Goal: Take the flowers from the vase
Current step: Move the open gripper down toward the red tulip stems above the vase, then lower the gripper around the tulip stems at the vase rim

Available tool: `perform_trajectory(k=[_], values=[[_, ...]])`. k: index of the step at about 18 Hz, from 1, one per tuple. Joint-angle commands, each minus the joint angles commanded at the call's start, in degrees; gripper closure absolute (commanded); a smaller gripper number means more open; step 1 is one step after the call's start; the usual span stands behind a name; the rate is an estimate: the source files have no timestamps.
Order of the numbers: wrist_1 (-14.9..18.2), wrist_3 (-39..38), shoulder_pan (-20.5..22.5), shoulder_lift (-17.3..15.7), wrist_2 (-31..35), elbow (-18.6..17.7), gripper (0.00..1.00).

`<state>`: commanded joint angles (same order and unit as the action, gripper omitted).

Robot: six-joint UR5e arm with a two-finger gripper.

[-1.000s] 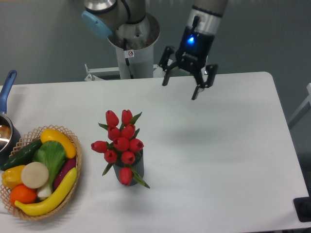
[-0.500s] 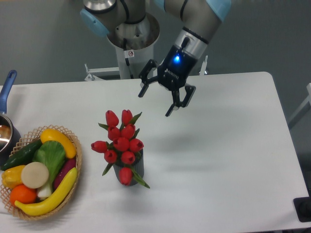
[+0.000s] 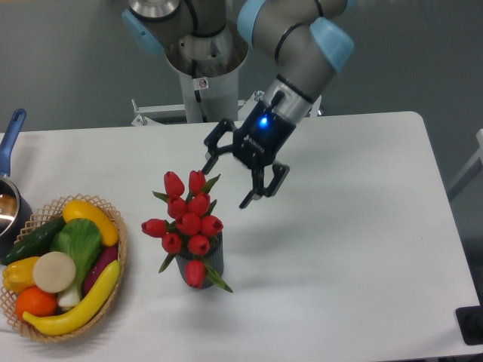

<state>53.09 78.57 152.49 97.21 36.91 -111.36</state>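
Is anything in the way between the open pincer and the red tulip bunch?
No. In the fixed camera view the two-finger pincer stands open just right of the red tulip bunch in the ribbed dark grey vase; only bare white table shows between.

One fixed camera looks down across the table toward the arm's base.

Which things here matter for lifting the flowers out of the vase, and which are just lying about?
For the job: red tulips; ribbed grey vase; open pincer.
Lying about: wicker basket of toy fruit and vegetables; pot with blue handle.
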Motion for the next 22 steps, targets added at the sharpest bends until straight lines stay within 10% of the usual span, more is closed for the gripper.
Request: perform_trajectory(k=[22], values=[[-3.52, -0.26, -5.62, 8.52, 0.00, 5.71, 0.00]])
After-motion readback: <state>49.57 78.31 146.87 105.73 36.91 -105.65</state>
